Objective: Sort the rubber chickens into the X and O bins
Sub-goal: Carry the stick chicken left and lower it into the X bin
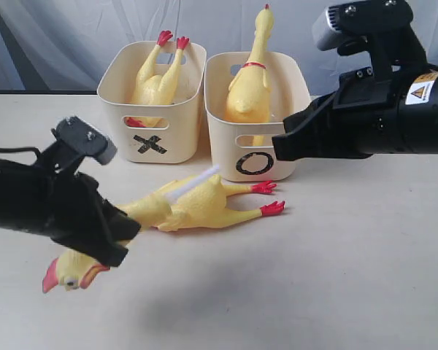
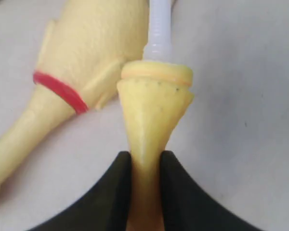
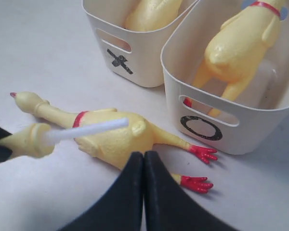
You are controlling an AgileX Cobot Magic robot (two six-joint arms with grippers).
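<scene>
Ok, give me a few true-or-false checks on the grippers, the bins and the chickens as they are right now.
1. The left gripper is shut on the head-and-neck piece. True.
2. The right gripper holds a chicken. False: it is shut with nothing between its fingers.
3. The chicken in the X bin lies feet up. True.
4. The O bin is empty. False: an upright chicken sits in it, head above the rim.
5. The table chicken has its feet in front of the X bin. False: they lie in front of the O bin.
</scene>
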